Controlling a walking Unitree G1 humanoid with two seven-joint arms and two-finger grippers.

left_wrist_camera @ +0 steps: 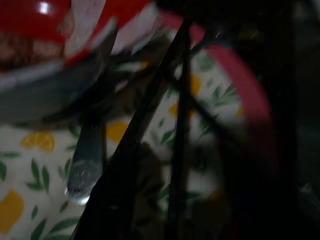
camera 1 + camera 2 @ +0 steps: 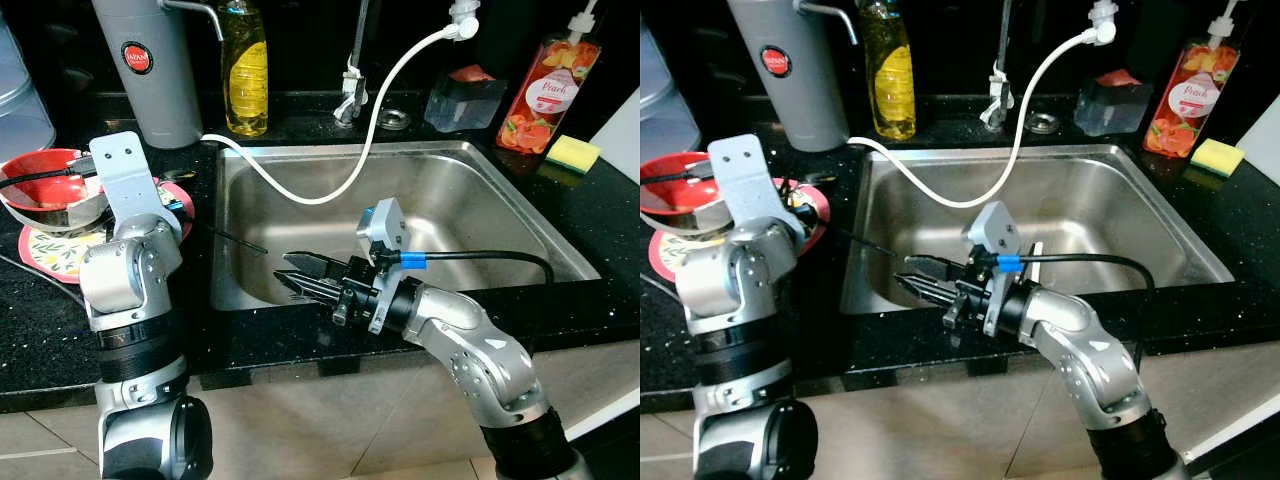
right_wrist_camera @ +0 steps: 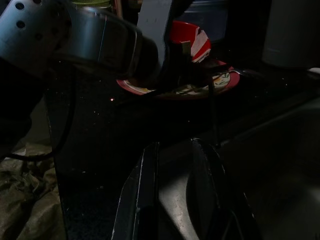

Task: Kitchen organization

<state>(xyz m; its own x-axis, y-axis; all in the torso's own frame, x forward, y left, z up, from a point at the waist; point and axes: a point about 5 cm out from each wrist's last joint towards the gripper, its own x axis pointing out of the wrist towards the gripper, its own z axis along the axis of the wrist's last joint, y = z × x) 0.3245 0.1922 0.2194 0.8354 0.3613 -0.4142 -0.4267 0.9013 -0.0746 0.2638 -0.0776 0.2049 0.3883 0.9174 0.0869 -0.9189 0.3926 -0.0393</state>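
The steel sink (image 2: 480,215) is my reference here. The right gripper (image 2: 300,275) hangs over its front-left corner, fingers slightly apart with nothing between them. The left gripper (image 1: 150,165) is over on the counter left of the sink, right on the floral plate (image 2: 50,255) with the red bowl (image 2: 45,185) and a spoon (image 1: 85,160); it's too dark to tell if it's open or closed.

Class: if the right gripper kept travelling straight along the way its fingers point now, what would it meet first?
The right gripper points left across the sink, so probably the left gripper or the bowl on the floral plate; its height is uncertain.
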